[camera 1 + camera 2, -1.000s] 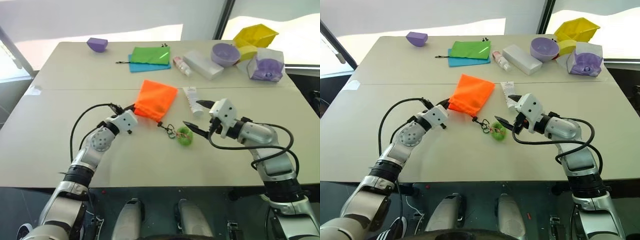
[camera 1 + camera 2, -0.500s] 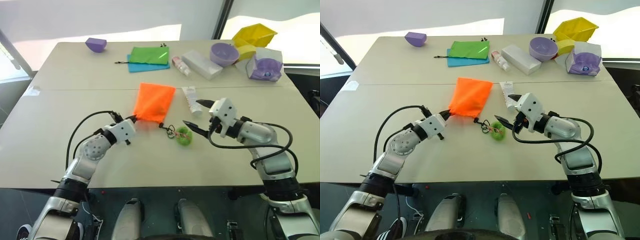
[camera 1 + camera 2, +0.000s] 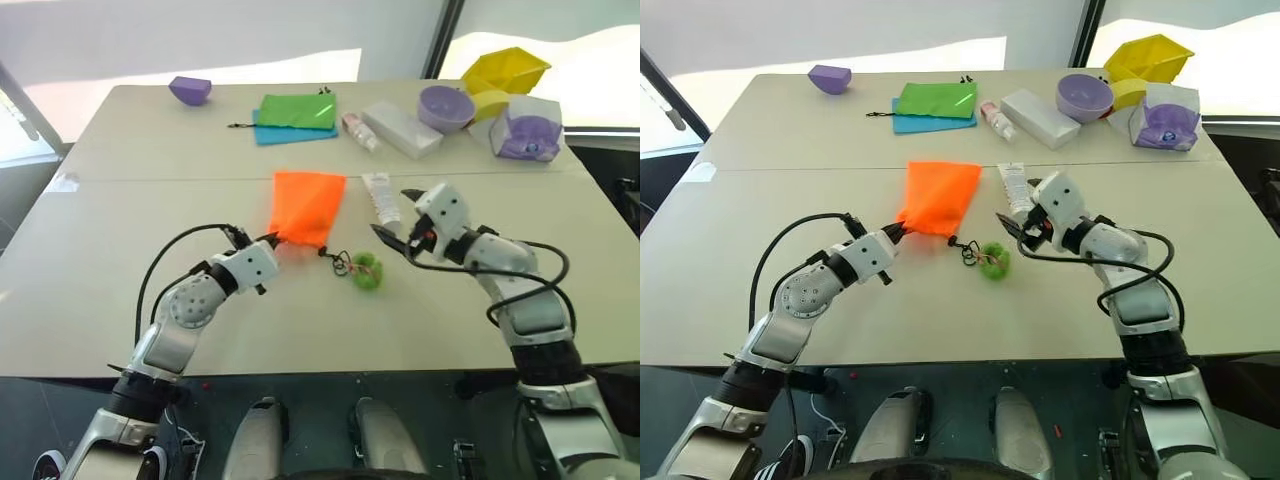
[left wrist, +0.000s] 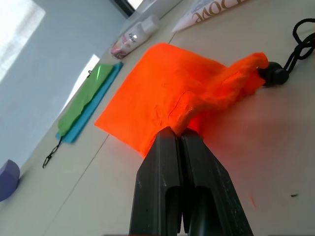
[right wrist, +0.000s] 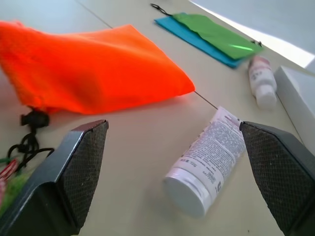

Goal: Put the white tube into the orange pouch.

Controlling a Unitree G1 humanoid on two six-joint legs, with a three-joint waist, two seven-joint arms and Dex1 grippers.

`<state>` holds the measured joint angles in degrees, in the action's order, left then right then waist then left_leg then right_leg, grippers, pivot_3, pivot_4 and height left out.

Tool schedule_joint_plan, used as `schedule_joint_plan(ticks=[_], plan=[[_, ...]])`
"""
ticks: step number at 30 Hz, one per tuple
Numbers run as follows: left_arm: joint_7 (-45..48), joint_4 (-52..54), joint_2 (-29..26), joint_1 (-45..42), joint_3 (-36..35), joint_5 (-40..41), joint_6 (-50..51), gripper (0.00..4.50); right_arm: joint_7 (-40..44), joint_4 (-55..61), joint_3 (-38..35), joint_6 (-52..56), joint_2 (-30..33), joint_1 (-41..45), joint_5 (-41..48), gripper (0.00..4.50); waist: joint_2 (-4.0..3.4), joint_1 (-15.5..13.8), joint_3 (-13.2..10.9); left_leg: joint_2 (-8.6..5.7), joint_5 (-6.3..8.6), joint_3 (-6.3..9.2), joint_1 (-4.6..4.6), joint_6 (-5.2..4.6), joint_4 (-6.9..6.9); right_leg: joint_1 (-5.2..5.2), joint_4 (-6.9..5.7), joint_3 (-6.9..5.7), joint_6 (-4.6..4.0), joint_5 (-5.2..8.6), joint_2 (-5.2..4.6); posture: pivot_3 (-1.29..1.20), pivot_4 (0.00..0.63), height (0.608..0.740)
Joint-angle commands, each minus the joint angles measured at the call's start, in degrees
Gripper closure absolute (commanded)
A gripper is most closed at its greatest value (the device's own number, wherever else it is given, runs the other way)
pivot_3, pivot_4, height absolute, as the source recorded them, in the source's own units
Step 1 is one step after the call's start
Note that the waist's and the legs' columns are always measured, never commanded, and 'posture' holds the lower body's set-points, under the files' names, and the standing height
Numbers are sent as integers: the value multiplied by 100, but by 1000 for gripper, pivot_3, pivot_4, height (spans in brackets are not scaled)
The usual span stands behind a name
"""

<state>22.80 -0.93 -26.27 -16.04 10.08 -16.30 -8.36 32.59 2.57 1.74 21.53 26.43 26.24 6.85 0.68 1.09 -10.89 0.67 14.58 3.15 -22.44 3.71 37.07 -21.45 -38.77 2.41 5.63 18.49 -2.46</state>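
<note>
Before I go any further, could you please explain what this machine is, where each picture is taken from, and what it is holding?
It is a humanoid robot with two arms, each ending in a two-fingered tool. Two pictures look down from its head; the other two come from cameras on its wrists, looking along each tool's fingers. The left tool is shut on a corner of the orange pouch, pinching the fabric, as the left wrist picture shows. The right tool is open and holds nothing; the white tube lies on the table beyond its fingers. Farther back lie a green pouch on a blue pouch, a white box, a small bottle, purple bowls and yellow bins.
</note>
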Motion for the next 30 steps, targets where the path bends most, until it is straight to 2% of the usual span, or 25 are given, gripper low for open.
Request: schedule_joint_plan(ticks=[1,5,7,13,16,20,30], plan=[[-111,-21,19,-102,2,-64,-163,4477,-603,320,-189,1104,-379,251,170,0,0,-11,0,1,0,2,-1,0,-4,-2,0,-1,0,0,1,0,150,740],[-174,-110,64,-143,19,-113,-232,4477,-1059,493,-230,2482,-655,502,268,0,0,-25,0,5,0,0,-18,0,-9,-18,1,-1,0,1,-7,0,150,740],[-198,-153,89,-154,28,-132,-262,4477,-1389,390,-153,2699,-683,631,43,0,0,-29,0,3,0,-1,-33,0,-4,-30,0,-1,0,0,-9,0,150,740],[-220,-147,117,-126,37,-161,-289,4477,-1861,149,-209,2559,-770,665,-146,0,0,-20,0,-7,0,-1,-44,-1,-3,-40,0,-1,0,0,-8,0,150,740],[-224,-120,129,-103,26,-186,-293,4477,-2010,-32,-301,2616,-860,622,-114,0,0,-16,1,-6,-1,-3,-76,0,3,-79,-16,0,0,0,-6,0,150,740],[-282,-93,125,-95,6,-258,-302,4477,-2249,-224,-741,2989,-1196,799,164,0,-1,-1,1,-5,-4,-4,-94,2,6,-108,-33,1,0,0,-4,0,150,740],[-299,-119,157,-106,22,-280,-308,4477,-2223,-432,-809,3074,-1300,1068,303,0,-1,-3,1,-7,-10,-5,-95,-5,5,-109,-37,1,-1,-1,-5,0,150,740]])
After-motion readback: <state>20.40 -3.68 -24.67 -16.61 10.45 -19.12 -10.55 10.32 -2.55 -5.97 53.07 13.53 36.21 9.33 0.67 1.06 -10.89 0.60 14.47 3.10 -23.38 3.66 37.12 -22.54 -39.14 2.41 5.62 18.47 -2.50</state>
